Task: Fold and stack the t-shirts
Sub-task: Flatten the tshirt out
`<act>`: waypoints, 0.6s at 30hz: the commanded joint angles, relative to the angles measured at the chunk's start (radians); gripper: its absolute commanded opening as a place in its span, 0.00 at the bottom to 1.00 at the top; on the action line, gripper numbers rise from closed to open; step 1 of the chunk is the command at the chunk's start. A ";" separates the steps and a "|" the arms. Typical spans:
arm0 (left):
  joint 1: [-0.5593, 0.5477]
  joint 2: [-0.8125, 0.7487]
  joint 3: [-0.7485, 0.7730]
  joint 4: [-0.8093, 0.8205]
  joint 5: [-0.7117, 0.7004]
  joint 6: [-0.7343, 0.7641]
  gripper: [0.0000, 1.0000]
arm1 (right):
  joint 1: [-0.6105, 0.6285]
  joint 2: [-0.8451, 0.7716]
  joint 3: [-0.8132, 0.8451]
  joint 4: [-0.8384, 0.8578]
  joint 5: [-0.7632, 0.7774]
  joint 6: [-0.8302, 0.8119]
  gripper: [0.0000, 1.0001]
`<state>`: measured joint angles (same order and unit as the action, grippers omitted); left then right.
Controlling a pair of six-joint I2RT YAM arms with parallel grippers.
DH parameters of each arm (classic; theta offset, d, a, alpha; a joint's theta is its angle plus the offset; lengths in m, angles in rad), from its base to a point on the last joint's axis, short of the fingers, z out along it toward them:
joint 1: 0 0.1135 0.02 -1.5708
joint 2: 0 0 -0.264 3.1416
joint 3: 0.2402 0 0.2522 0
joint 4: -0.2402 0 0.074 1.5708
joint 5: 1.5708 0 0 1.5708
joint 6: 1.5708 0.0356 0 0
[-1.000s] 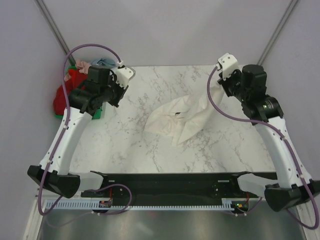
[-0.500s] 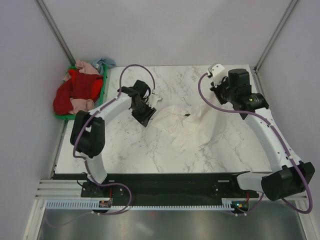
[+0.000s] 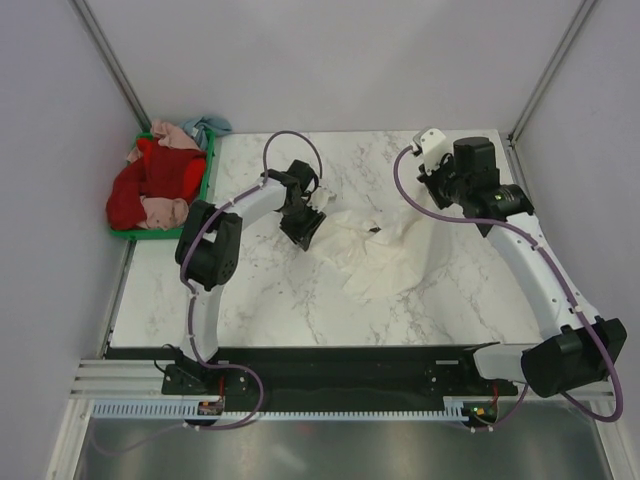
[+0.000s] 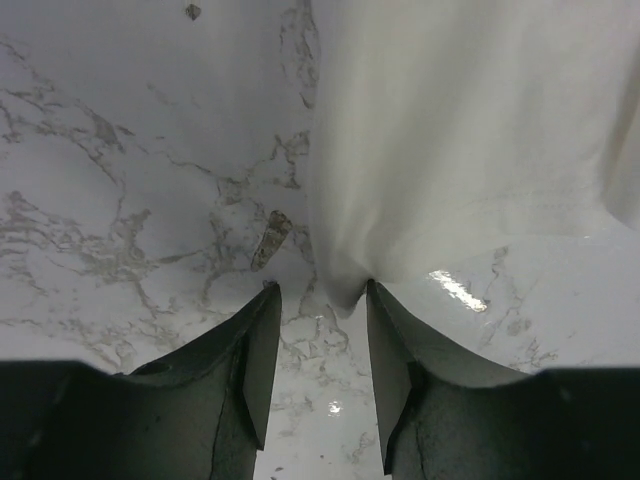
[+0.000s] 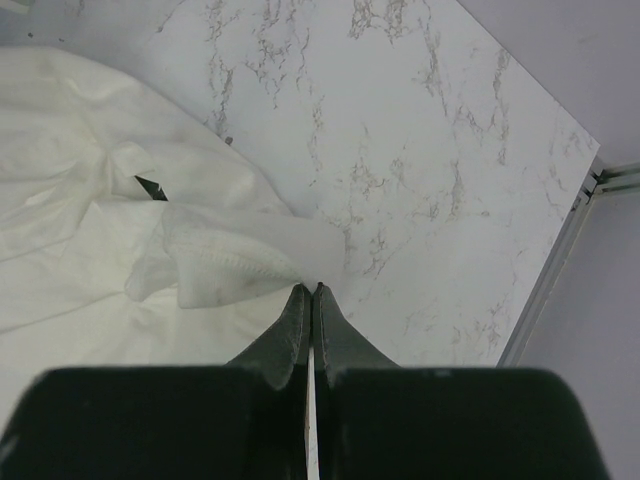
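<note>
Shirt-spreading under way: the left gripper [image 4: 320, 292] is hanging released just above the marble table [image 4: 130, 150], its fingers apart, with a folded edge of the cream-white t-shirt [image 4: 450, 150] poking just between the tips and not yet clamped. The right gripper [image 5: 310, 288] is clenching shut, a thin corner of the same shirt apparently pinched at its tips. The step in hand looks like flattening the crumpled shirt before any fold. Next, the left fingers need to close on that edge, and then both arms need to draw apart. Only the overhead camera is showing the red, pink and pale blue t-shirts [image 3: 150, 185], heaped in the green crate [image 3: 208, 165] well away from the left fingers. The right wrist camera is showing the small black print [image 5: 150, 187] clearly — ahead and left of its tips.
</note>
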<state>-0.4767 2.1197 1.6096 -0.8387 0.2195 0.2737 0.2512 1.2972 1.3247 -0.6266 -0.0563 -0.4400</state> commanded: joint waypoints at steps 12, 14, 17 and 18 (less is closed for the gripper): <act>0.015 -0.108 0.104 -0.048 0.143 -0.024 0.02 | -0.003 0.059 0.039 0.080 0.018 -0.008 0.00; 0.035 -0.199 0.095 -0.053 0.123 -0.016 0.02 | -0.003 0.076 0.066 0.103 0.050 0.009 0.00; 0.085 -0.374 0.096 -0.059 0.077 0.016 0.02 | -0.019 0.102 0.164 0.145 0.090 0.064 0.00; 0.108 -0.447 0.096 -0.060 0.064 0.027 0.02 | -0.024 0.106 0.175 0.162 0.095 0.079 0.00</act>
<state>-0.4274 1.9198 1.6772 -0.8906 0.3138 0.2592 0.2455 1.4017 1.3960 -0.5785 -0.0120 -0.4210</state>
